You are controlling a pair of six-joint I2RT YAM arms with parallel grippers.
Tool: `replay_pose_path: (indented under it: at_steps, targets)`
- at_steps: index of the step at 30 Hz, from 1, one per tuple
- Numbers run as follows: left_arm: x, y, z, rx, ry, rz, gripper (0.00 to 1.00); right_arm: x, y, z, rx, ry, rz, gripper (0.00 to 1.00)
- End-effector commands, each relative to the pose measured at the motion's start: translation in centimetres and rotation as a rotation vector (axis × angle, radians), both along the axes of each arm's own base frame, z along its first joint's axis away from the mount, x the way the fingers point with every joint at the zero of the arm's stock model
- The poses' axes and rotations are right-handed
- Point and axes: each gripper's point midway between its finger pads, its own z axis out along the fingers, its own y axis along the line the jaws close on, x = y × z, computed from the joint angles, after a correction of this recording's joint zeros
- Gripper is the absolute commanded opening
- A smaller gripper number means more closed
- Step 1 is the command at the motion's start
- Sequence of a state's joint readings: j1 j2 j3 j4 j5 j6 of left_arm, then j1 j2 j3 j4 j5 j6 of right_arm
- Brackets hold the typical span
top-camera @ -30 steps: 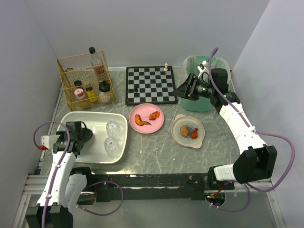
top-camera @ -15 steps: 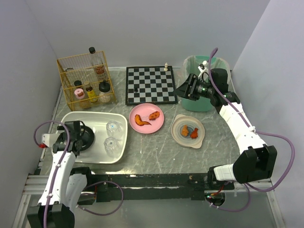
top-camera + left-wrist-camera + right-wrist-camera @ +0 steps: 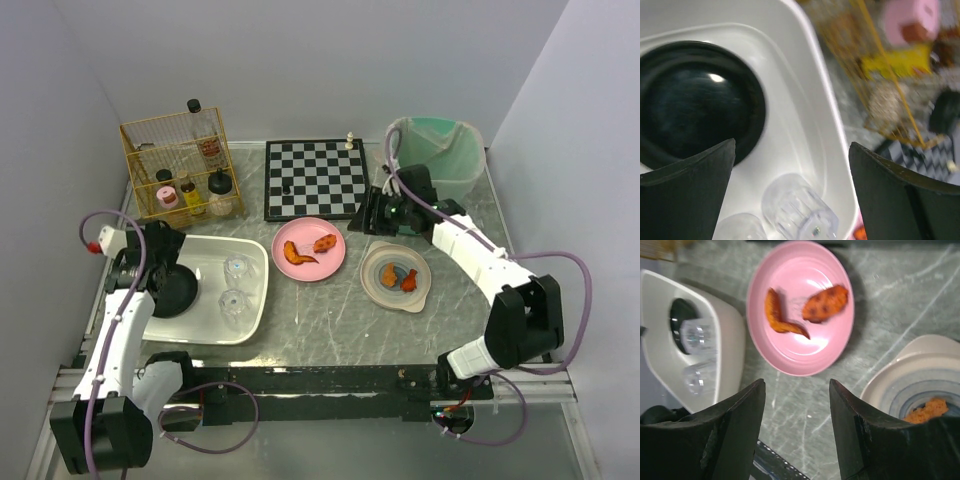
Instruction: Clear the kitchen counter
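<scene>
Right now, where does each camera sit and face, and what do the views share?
Top external: fixed above and behind the arms, looking down on the kitchen counter; left arm and right arm show.
Left wrist: over the white tub, facing down at the black bowl and clear glasses; open fingers of the left gripper frame the bottom.
Right wrist: above the pink plate and beige bowl, facing down; the right gripper shows, fingers apart.
Shared: all three show the tub, bowl and glasses.

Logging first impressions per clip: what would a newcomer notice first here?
The pink plate with two orange food pieces sits centred on the kitchen counter, in front of the chessboard. At left, a white tub holds a black bowl and two clear glasses, with the left tool open above it.
</scene>
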State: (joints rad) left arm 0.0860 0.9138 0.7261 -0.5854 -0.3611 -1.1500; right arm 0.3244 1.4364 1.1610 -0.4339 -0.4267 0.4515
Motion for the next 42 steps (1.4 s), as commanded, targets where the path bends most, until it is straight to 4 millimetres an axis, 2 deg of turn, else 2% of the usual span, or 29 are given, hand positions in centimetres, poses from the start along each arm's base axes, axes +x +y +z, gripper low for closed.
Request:
replay_pose_path:
  at_steps: [1, 5, 14, 22, 33, 37, 38, 40, 42]
  targets:
    - [3.3, -3.2, 4.1, 0.008, -0.173, -0.269, 0.99, 0.3, 0.8, -3.3, -0.065, 0.001, -0.002, 0.61]
    - [3.7, -3.7, 5.5, 0.026, -0.202, -0.325, 0.99, 0.0, 1.9, -6.5, -0.106, 0.042, 0.004, 0.61]
    - [3.5, -5.1, 7.3, 0.046, -0.279, -0.421, 0.99, 0.4, 3.4, -11.5, -0.136, 0.117, -0.007, 0.57]
    - [3.6, -5.9, 8.0, 0.042, -0.314, -0.473, 0.99, 0.6, 3.8, -14.0, -0.195, 0.148, -0.048, 0.53]
    - [3.6, -5.8, 6.8, 0.038, -0.294, -0.467, 0.99, 0.6, 4.3, -17.1, -0.229, 0.194, -0.101, 0.4]
    - [3.7, -5.8, 6.4, 0.035, -0.285, -0.467, 0.99, 1.1, 4.3, -17.8, -0.232, 0.199, -0.134, 0.32]
    - [3.7, -5.8, 6.3, 0.034, -0.282, -0.467, 0.99, 1.2, 4.3, -18.0, -0.233, 0.201, -0.139, 0.27]
    - [3.7, -5.8, 6.2, 0.032, -0.28, -0.47, 0.99, 1.2, 4.1, -18.2, -0.237, 0.21, -0.156, 0.1]
    - [3.7, -5.8, 6.1, 0.031, -0.277, -0.466, 0.99, 1.2, 3.8, -18.1, -0.244, 0.212, -0.174, 0.0]
